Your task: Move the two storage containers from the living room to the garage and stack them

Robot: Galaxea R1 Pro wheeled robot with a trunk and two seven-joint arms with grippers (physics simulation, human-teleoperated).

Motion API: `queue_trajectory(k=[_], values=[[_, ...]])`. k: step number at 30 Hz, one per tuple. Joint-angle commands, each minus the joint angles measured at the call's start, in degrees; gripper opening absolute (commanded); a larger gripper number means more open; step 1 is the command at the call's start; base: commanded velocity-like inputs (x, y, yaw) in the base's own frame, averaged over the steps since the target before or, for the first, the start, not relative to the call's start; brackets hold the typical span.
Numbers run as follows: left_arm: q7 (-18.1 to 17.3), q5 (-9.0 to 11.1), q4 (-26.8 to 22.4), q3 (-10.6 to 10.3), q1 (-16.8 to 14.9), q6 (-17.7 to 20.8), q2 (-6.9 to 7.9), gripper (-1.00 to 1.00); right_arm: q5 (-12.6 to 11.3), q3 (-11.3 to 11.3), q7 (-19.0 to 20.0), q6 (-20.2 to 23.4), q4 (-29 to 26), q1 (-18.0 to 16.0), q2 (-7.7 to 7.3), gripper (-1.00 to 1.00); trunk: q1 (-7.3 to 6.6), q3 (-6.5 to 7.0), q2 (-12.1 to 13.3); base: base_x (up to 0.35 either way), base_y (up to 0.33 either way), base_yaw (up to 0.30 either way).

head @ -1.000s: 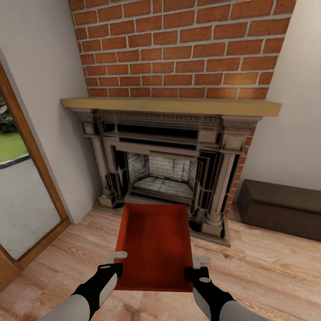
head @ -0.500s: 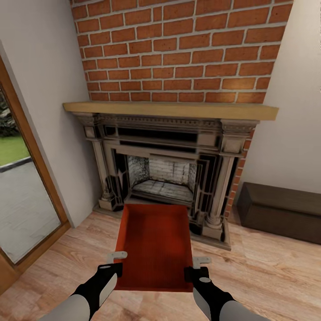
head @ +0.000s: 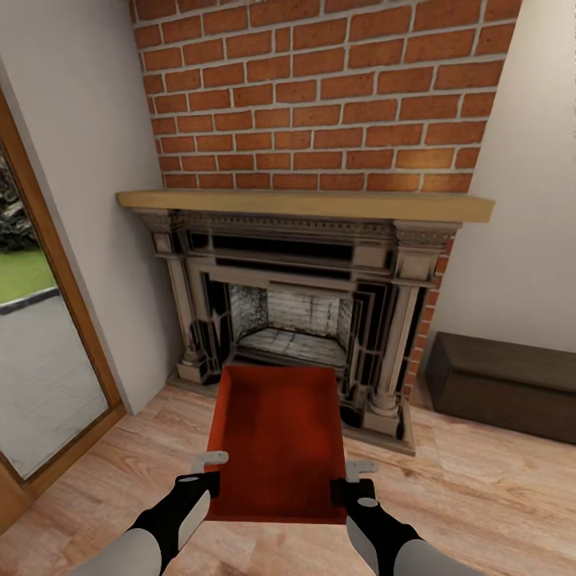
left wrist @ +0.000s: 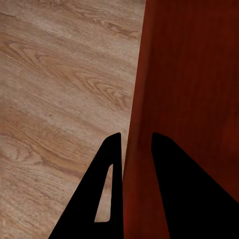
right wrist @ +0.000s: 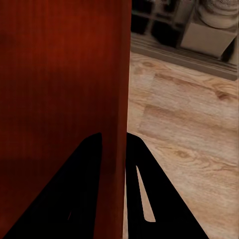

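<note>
One red-orange open-topped storage container (head: 276, 436) hangs level above the light wood floor (head: 480, 496) of the living room, in front of the stone fireplace (head: 304, 272). My left gripper (head: 210, 472) is shut on its left wall near the close corner, and my right gripper (head: 352, 478) is shut on its right wall. In the left wrist view the left gripper (left wrist: 135, 135) pinches the red wall (left wrist: 189, 74) between two black fingers. The right wrist view has the right gripper (right wrist: 113, 135) clamped on the other wall (right wrist: 59, 64). The second container is out of view.
A brick chimney breast (head: 320, 88) rises above the wooden mantel (head: 304, 205). A dark low bench (head: 504, 384) stands against the right wall. A wood-framed glass door (head: 40, 360) at the left looks out on paving and grass.
The whole picture has shifted: the fireplace looks slightly smaller and lower, so the camera has drawn back. The container and both grippers hold the same place in the view.
</note>
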Motion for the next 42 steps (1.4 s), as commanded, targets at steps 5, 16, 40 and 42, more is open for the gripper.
queue_trajectory(k=[5,16,40,42], values=[[0.5,-0.1,-0.3,-0.1,-0.1,-3.4,0.33,-1.00,-1.3,-0.9,-0.3,-0.2,0.2,0.0,-0.55,-1.00,0.00,0.38,0.0,0.000,0.000,0.000],[0.5,-0.1,-0.3,-0.1,0.0,-3.4,0.33,-1.00,-1.3,-0.9,-0.3,-0.2,0.2,0.0,-0.55,-1.00,0.00,1.38,0.0,0.000,0.000,0.000],[0.5,-0.1,-0.3,-0.1,-0.1,-3.4,0.33,-1.00,-1.3,-0.9,-0.3,-0.2,0.2,0.0,-0.55,-1.00,0.00,3.55,0.0,0.000,0.000,0.000],[0.5,-0.1,-0.3,-0.1,-0.1,-3.4,0.33,-1.00,-1.3,-0.9,-0.3,-0.2,0.2,0.0,-0.55,-1.00,0.00,3.67,0.0,0.000,0.000,0.000]])
